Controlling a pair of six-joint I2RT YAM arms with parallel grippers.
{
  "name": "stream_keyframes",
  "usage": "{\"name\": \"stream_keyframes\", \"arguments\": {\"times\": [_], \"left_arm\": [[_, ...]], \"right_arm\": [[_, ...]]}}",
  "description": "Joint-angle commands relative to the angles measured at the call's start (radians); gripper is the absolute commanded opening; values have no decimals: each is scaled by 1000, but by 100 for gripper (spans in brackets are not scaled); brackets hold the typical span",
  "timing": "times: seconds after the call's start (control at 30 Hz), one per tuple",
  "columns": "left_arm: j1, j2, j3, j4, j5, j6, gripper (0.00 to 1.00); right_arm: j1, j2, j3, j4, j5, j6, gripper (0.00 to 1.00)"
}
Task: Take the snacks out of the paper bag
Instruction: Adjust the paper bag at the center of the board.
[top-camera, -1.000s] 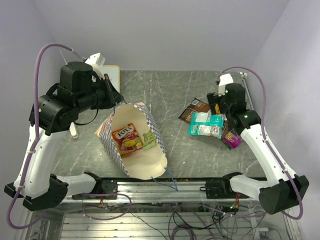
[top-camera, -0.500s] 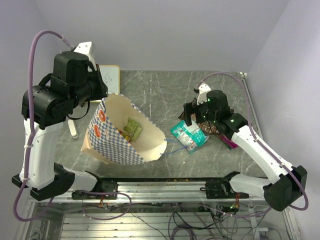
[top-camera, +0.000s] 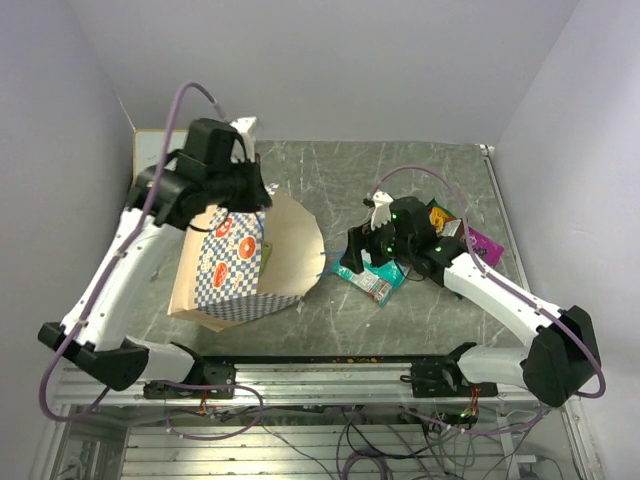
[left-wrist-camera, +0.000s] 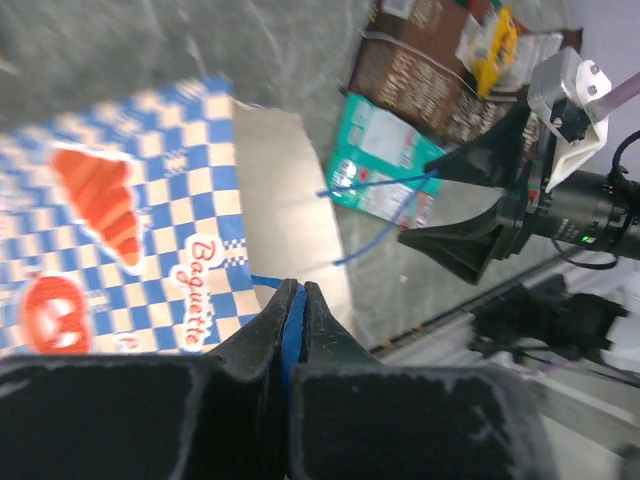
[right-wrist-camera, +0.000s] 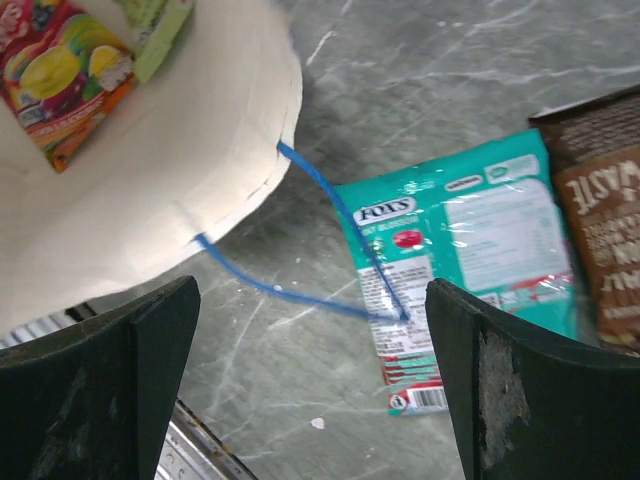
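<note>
The paper bag lies on its side at centre left, checkered face up, mouth toward the right. My left gripper is shut on one blue cord handle of the bag. Inside the bag lie an orange-red candy packet and a small green packet. My right gripper hangs open just right of the bag's mouth, above a teal packet and the other blue handle. A brown bag lies beside the teal packet.
A purple packet and a yellow-orange packet lie at the right behind my right arm. A metal rail runs along the table's near edge. Walls close in the back and both sides.
My left arm has swung right with the handle, tipping the bag so its checkered side faces up. My right gripper has moved left toward the bag's mouth.
</note>
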Motion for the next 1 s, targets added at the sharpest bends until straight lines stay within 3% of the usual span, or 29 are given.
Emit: {"name": "stream_keyframes", "arguments": {"times": [0.0, 0.17, 0.4, 0.63, 0.97], "left_arm": [[-7, -58, -255, 382, 277, -271, 7], [-43, -200, -544, 767, 323, -505, 7], [-116, -151, -592, 855, 359, -530, 7], [-127, -107, -477, 645, 341, -396, 7], [-107, -139, -270, 214, 174, -70, 7]], "right_arm": [[6, 7, -42, 46, -60, 37, 82], [30, 2, -99, 76, -108, 82, 66], [103, 20, -101, 45, -110, 72, 47], [224, 97, -90, 44, -119, 158, 30], [472, 199, -57, 250, 46, 405, 25]]}}
